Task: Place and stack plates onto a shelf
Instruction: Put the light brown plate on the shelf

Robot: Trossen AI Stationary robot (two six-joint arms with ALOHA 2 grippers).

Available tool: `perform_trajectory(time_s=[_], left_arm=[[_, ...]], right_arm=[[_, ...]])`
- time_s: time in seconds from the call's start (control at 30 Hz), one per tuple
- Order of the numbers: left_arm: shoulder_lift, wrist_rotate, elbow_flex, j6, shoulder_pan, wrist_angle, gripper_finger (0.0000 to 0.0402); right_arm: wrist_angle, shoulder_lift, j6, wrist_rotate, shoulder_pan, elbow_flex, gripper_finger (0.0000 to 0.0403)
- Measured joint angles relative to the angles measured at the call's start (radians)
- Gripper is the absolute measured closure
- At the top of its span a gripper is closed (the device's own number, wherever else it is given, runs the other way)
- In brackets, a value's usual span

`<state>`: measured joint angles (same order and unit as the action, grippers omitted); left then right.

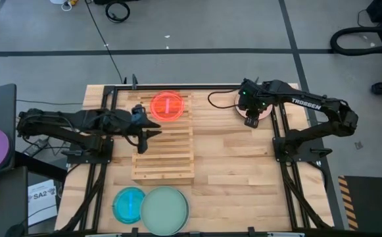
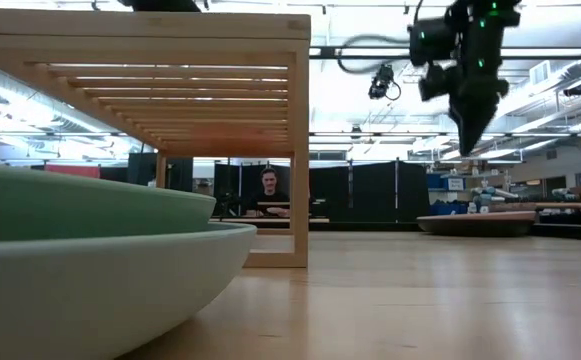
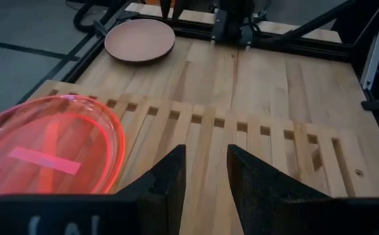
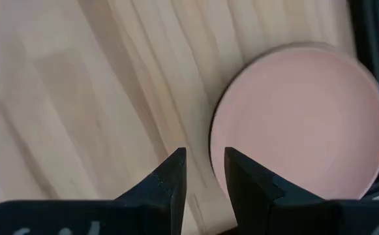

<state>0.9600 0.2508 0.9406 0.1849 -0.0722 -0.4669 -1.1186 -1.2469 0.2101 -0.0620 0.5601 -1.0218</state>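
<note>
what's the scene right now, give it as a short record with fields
shelf: slatted wooden rack on the table
on shelf: one red plate, at its far end
off shelf: blue plate and green plate side by side at the table's near edge; pink plate at the far right corner
left gripper: over the shelf beside the red plate, fingers apart, empty
right gripper: above the pink plate's edge, fingers apart, empty
background: a person seated beyond the table

One small plate (image 1: pixel 167 106) lies on the shelf's (image 1: pixel 164 157) far end, two plates (image 1: pixel 151 207) sit side by side on the tabletop (image 1: pixel 237 164) before it, another plate (image 1: pixel 250 109) far right.
</note>
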Motion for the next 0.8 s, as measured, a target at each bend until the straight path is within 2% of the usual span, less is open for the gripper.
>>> perform_trajectory(time_s=[0.27, 0.53, 0.8], left_arm=[[0.001, 0.000, -0.018, 0.002, 0.003, 0.061, 0.0284], [0.001, 0.000, -0.019, 0.002, 0.003, 0.075, 0.0284], [0.002, 0.000, -0.019, 0.002, 0.004, 0.075, 0.0284]], right_arm=[[0.089, 0.000, 0.058, 0.000, 0.083, 0.136, 0.0292], [0.185, 0.000, 0.106, -0.001, 0.104, 0.230, 0.0292], [0.250, 0.000, 0.107, -0.115, 0.104, 0.289, 0.0292]])
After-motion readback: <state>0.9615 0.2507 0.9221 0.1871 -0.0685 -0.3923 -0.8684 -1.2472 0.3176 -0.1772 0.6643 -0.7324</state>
